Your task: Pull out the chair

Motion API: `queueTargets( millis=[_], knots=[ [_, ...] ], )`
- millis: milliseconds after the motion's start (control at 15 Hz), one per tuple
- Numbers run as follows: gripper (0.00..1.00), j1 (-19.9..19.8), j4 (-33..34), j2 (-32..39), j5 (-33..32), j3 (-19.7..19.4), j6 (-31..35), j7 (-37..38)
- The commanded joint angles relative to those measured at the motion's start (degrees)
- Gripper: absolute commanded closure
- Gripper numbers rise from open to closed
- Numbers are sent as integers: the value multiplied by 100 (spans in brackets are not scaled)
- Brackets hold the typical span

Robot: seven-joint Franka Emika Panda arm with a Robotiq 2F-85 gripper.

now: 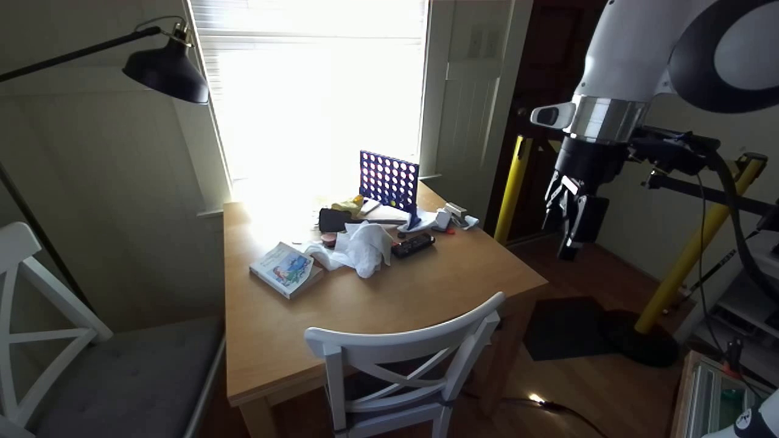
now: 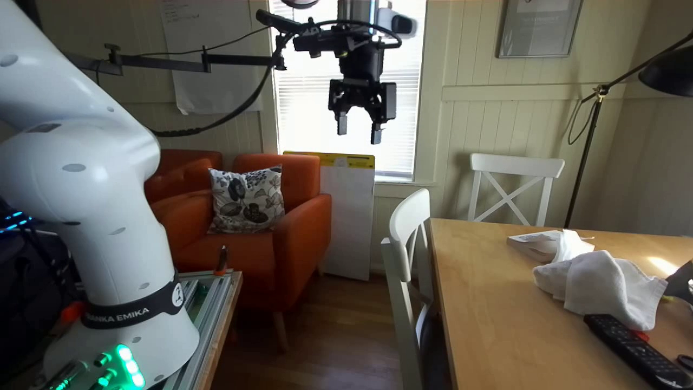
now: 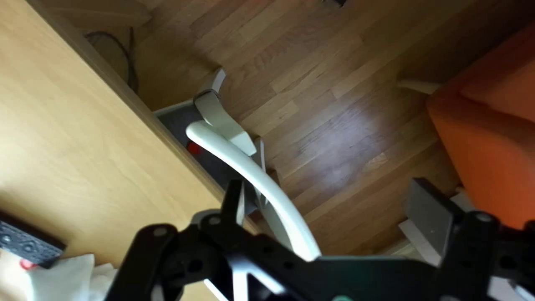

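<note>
The white chair (image 1: pixel 401 344) was tucked in at the table (image 1: pixel 389 307), its back (image 2: pixel 403 230) upright just beside the table's edge and its grey seat (image 3: pixel 219 169) partly hidden beneath. The gripper (image 2: pixel 359 129) was held in the air higher than the chair, touching nothing, fingers (image 3: pixel 430 213) pointed down, its jaws spread wide with nothing pinched between them. The step in hand was judged to be the approach to the top rail (image 3: pixel 267 190), which in the wrist view ran slantwise, partly between the fingers; whether it was squarely lined up could not be told. A turn of the wrist seemed called for, so that the rail's two faces could be met flat, and a hold near its middle was preferred, since an off-centre pull would probably swivel the chair. The table-side finger was to be lowered with care, little room seeming to be left between rail and table. Only after a firm pinch was the pull to be started, slowly, level and straight away from the table, so that the chair would be slid rather than tipped.
</note>
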Motion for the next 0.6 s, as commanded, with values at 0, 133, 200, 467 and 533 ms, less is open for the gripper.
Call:
queueTargets(
  millis=[0, 133, 200, 467, 533],
  knots=[
    [0, 206, -16, 6, -41, 105, 19, 31],
    [0, 398, -67, 4, -63, 313, 72, 39],
    [0, 419, -79, 1, -72, 342, 75, 41],
    [0, 402, -80, -2, -92, 306, 75, 35],
    [0, 402, -80, -2, -93, 306, 75, 35]
  ],
)
